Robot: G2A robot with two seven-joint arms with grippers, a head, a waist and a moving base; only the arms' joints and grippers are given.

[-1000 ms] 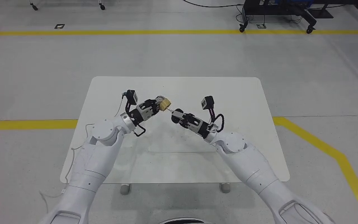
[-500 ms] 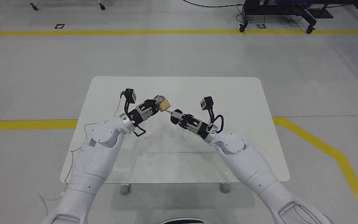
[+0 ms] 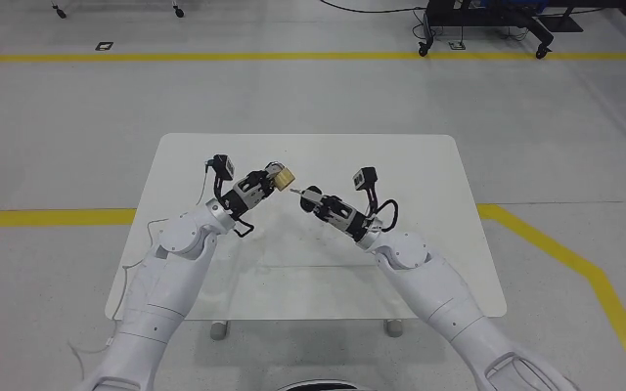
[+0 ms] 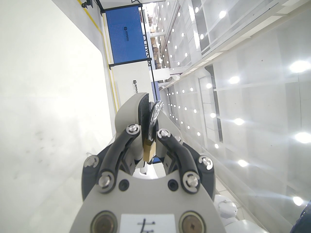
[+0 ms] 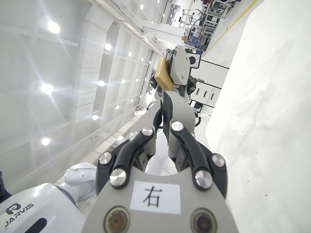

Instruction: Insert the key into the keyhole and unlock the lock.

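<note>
Labels: white one-character sticker (image 4: pixel 147 223) on each wrist.
Left gripper (image 4: pixel 151 112): ribbed black pads (image 4: pixel 143 107) clamped on the steel shackle of the brass block padlock (image 5: pixel 163 73).
Right gripper (image 5: pixel 167 98): fingers (image 5: pixel 181 109) pinched on small metal key (image 3: pixel 295 191), its tip by the padlock base.

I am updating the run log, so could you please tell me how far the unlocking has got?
Done: left gripper is shut on the brass padlock with silver shackle, held above the white table. In hand: shut right gripper points at its base, slightly apart. Left: inserting and turning the key.
</note>
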